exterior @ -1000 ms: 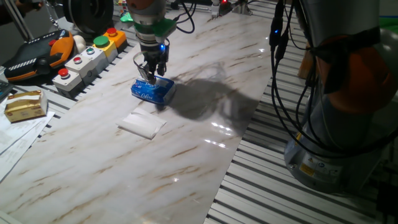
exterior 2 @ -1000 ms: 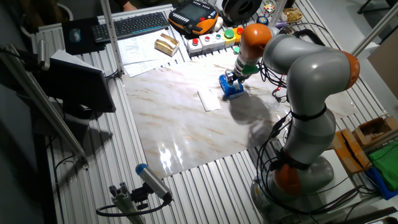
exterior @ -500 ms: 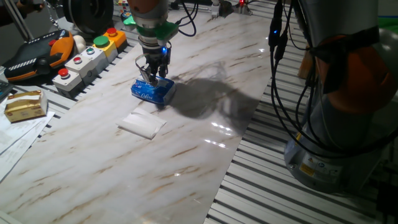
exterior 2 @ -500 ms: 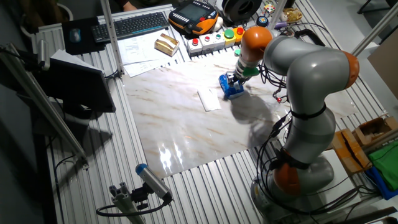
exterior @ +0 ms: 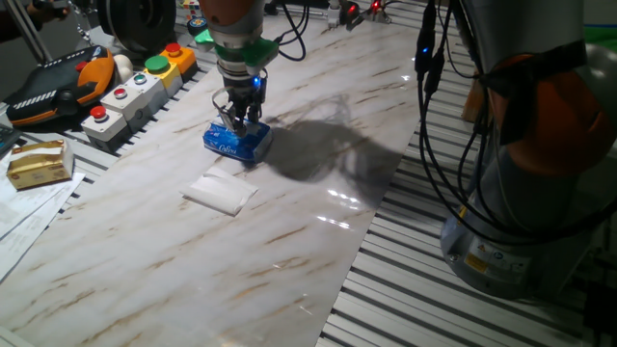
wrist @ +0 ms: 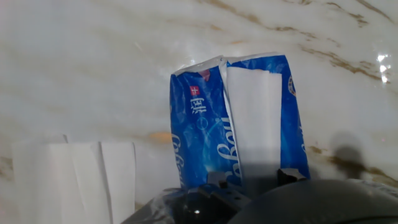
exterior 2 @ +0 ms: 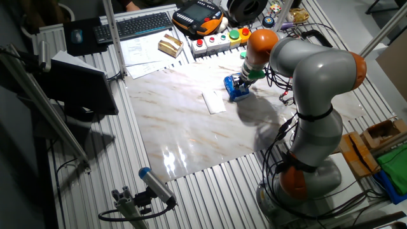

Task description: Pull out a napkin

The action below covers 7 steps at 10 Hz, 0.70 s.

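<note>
The gripper [exterior: 237, 119] is seen right over the blue pack [exterior: 236, 142] on the marbled surface [exterior: 318, 193], its fingers down at the pack's top. In the hand view a white napkin [wrist: 254, 118] is shown lying in the pack's [wrist: 205, 137] open slot, exposed along its length but not yet drawn clear; the pull itself is judged as barely begun, with nearly all of it left. A second napkin [exterior: 220, 193] is found flat on the surface just beside the pack, already free; it appears again at the lower left of the hand view [wrist: 74, 174]. The gripper is part open, not clenched on the napkin.
</note>
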Available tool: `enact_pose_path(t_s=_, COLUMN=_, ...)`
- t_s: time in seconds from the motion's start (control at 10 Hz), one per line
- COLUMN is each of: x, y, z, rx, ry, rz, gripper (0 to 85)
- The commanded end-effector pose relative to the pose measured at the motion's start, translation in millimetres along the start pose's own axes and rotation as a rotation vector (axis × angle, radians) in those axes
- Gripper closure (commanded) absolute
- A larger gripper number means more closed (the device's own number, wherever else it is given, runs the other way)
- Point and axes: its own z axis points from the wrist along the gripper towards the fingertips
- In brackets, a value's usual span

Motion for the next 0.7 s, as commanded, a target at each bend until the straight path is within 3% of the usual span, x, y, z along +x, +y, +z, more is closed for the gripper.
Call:
enact_pose_path(t_s=0.0, x=-0.1, y=0.0, z=0.8, rx=-0.002, ry=0.000, rz=-0.002, gripper=37.3)
enact_pose_path(t_s=0.4, x=-0.3, y=0.9, z=1.8, rx=-0.008, ry=0.001, rz=-0.012, gripper=38.3)
enact_pose_path(t_s=0.6, x=-0.5, y=1.5, z=1.4, rx=-0.009, ry=-0.001, rz=-0.018, gripper=43.7)
